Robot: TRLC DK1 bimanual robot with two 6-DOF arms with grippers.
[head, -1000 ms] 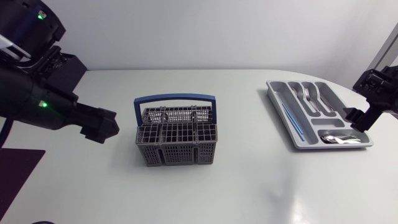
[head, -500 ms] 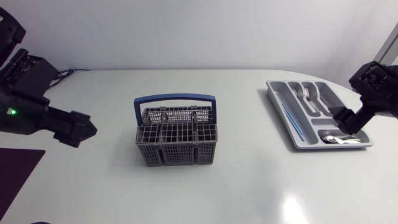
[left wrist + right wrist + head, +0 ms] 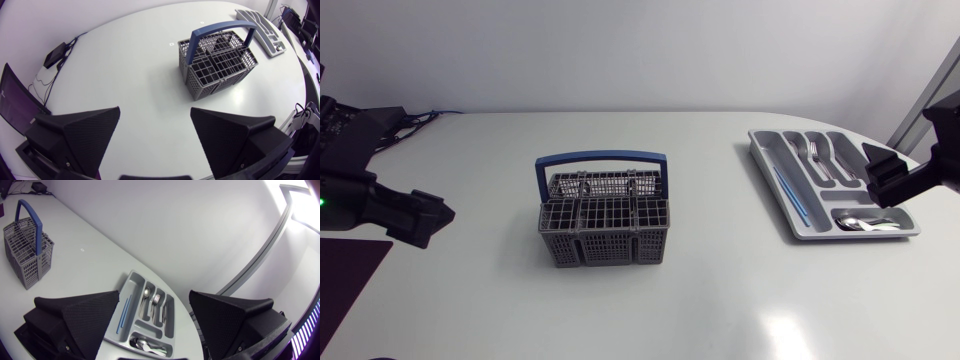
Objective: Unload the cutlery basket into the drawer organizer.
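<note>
The grey cutlery basket point(image 3: 603, 228) with a blue handle stands upright mid-table; no cutlery shows in its cells. The grey drawer organizer point(image 3: 775, 190) lies at the right, holding forks, spoons and a blue stick. My left gripper point(image 3: 420, 220) hangs open far to the left of the basket, and the left wrist view shows the basket point(image 3: 217, 62) well ahead of its empty fingers point(image 3: 90, 135). My right gripper point(image 3: 885, 180) stands open over the organizer's right edge. In the right wrist view the organizer point(image 3: 131, 279) lies below that gripper point(image 3: 155, 300), with the basket point(image 3: 27, 255) far off.
A small black box with cables point(image 3: 55, 52) sits at the table's back left. A dark flat panel point(image 3: 345, 285) lies at the front left edge. Bare white tabletop point(image 3: 720, 260) stretches between basket and organizer.
My left arm has drawn back to the left, away from the basket. My right gripper has lifted slightly. Both stay open.
</note>
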